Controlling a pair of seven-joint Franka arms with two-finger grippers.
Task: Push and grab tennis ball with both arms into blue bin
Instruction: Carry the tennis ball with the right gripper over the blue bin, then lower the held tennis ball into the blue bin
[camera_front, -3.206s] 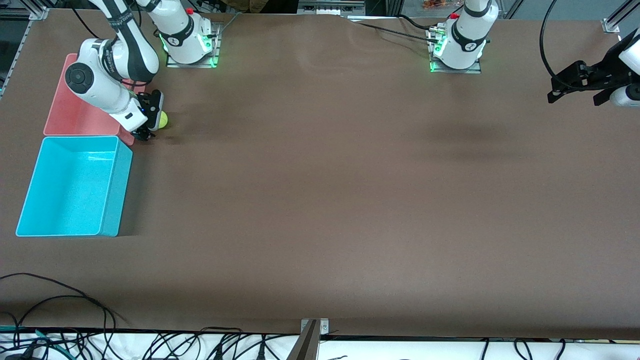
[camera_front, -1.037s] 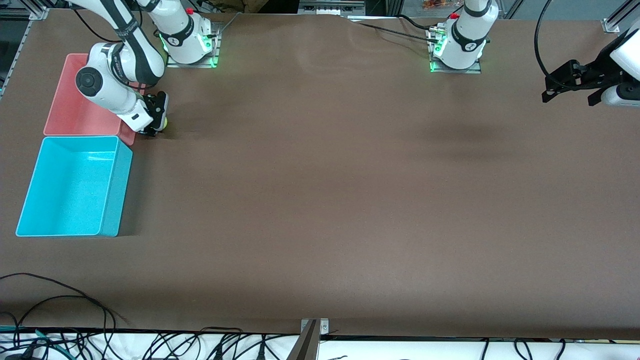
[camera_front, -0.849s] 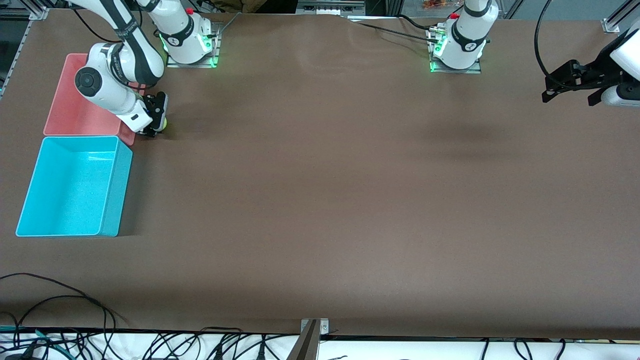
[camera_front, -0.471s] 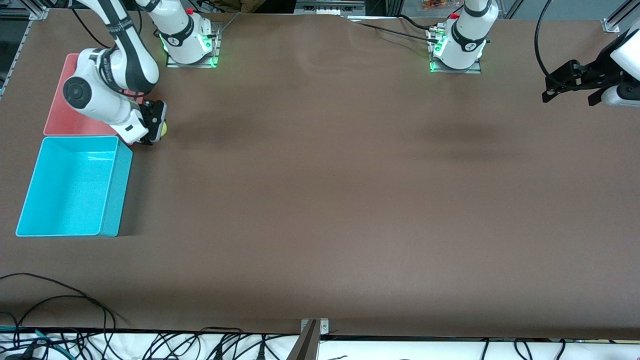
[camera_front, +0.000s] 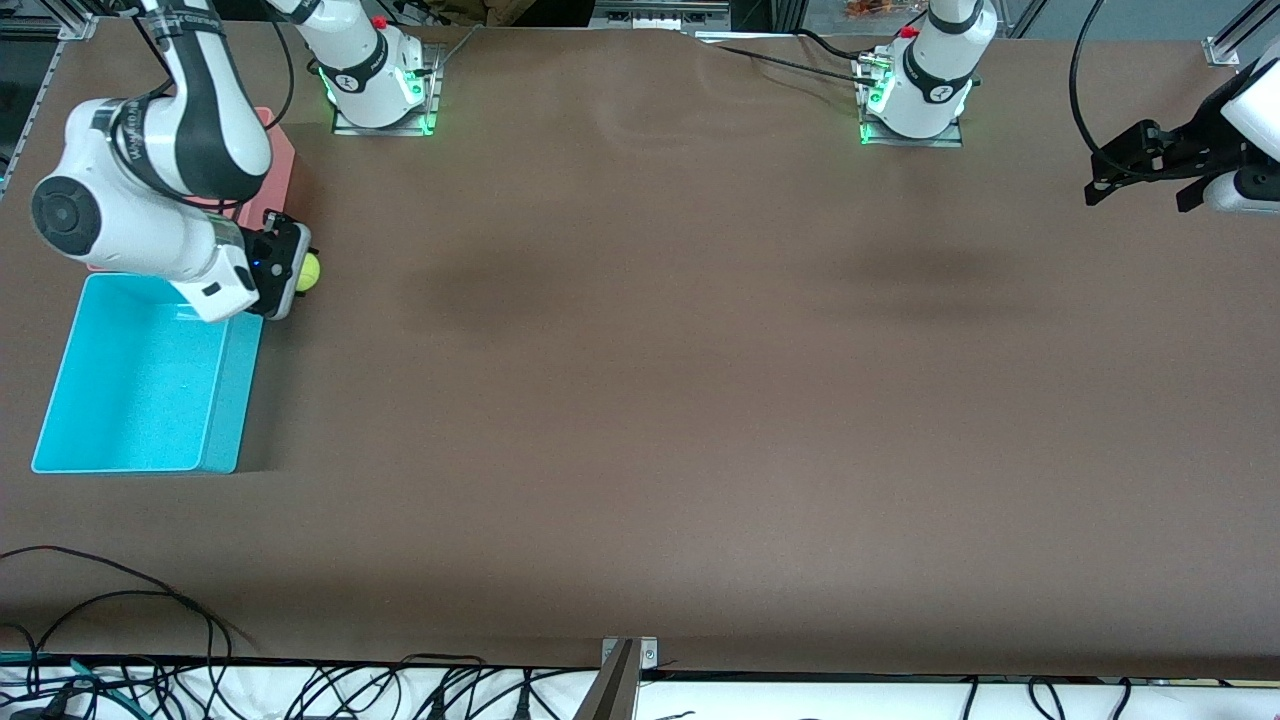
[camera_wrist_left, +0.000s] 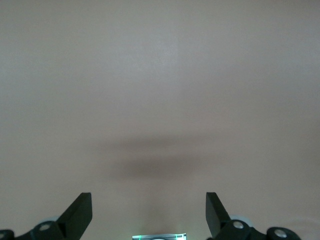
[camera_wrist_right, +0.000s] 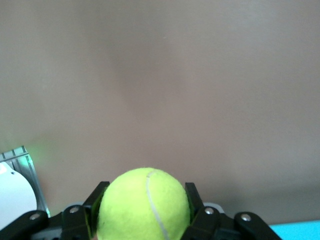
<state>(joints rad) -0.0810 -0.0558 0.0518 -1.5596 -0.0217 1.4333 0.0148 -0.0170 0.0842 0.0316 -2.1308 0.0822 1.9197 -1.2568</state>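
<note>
The blue bin (camera_front: 140, 385) sits at the right arm's end of the table (camera_front: 640, 400), its open top ready to take a drop. The right gripper (camera_front: 285, 272) hangs by the bin's corner, fingers clamped on the tennis ball (camera_front: 307, 271), apparently lifted to clear the wall. The left gripper (camera_front: 1140, 170) waits over the table's other end, fingers spread wide, holding nothing.

surface: brown table (camera_front: 650, 400) | on it: blue bin (camera_front: 225, 400) at the right arm's end, pink bin (camera_front: 283, 165) just beside it, farther from the front camera
</note>
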